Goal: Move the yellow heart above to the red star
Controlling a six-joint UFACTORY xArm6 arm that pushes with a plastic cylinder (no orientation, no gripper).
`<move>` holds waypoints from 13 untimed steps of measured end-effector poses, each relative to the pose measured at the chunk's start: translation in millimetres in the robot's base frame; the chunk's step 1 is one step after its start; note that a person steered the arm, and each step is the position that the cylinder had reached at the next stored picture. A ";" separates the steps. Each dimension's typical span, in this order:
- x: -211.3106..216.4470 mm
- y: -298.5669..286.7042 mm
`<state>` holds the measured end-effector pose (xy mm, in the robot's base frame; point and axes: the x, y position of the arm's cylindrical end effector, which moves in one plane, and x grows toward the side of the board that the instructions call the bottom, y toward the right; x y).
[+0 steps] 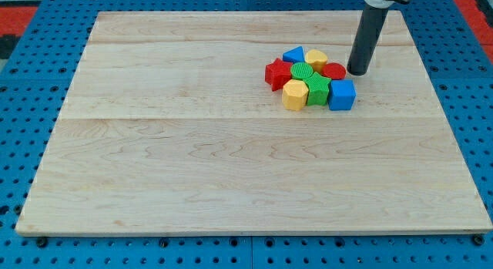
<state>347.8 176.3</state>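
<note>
The yellow heart-shaped block [316, 58] sits up-right of the red star-shaped block [276, 73], not yet above it; my tip [358, 72], with no claw, waits right of the star.

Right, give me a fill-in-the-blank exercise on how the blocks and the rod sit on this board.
1. My tip stands at the view's ____ of the cluster, beside the red round block.
2. The red star forms the cluster's ____ edge in the view.
3. The yellow heart lies right of the ____ triangle.
4. The blue cube sits right of a ____ block.

Missing words: right; left; blue; green
</note>
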 end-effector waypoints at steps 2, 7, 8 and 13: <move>-16.7 -22.9; -16.7 -52.4; -16.7 -57.8; -16.8 -89.8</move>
<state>331.1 86.5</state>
